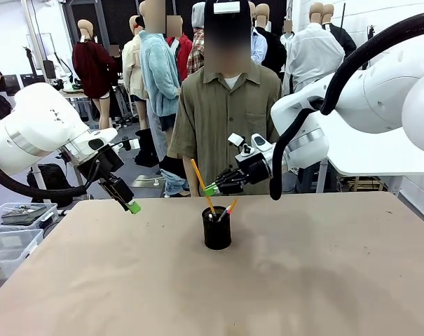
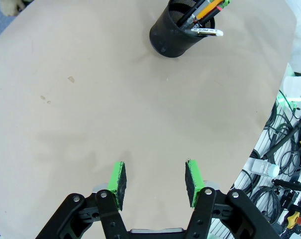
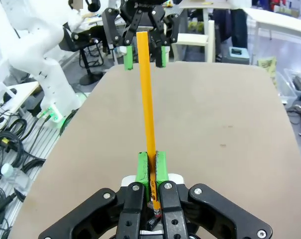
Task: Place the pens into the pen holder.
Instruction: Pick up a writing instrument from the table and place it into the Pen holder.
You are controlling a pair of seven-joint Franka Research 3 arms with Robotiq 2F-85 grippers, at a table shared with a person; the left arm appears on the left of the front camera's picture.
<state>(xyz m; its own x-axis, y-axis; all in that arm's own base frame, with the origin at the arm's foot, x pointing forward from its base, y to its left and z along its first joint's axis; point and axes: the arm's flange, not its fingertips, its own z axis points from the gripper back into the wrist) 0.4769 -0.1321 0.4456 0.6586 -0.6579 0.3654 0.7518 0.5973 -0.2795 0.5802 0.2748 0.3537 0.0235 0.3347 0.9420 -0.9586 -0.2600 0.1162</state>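
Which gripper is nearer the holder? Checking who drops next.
Right. The right gripper sits just above the holder, clamping a pencil; the left gripper hangs off to its side.

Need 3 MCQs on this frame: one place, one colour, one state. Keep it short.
1. Where does the pen holder stand?
A. At the table's left edge
B. Near the middle of the table
C. In the person's hand

2. What colour is the pencil in the right tool?
A. Blue
B. White
C. Yellow-orange

3. What is the left tool's state?
A. Open and empty
B. Shut on a pen
C. Shut on the holder

Key:
1 B: the pen holder sits upright mid-table.
2 C: the pencil between the right tool's pads is yellow-orange.
3 A: the left tool's pads stand apart with bare table between them.
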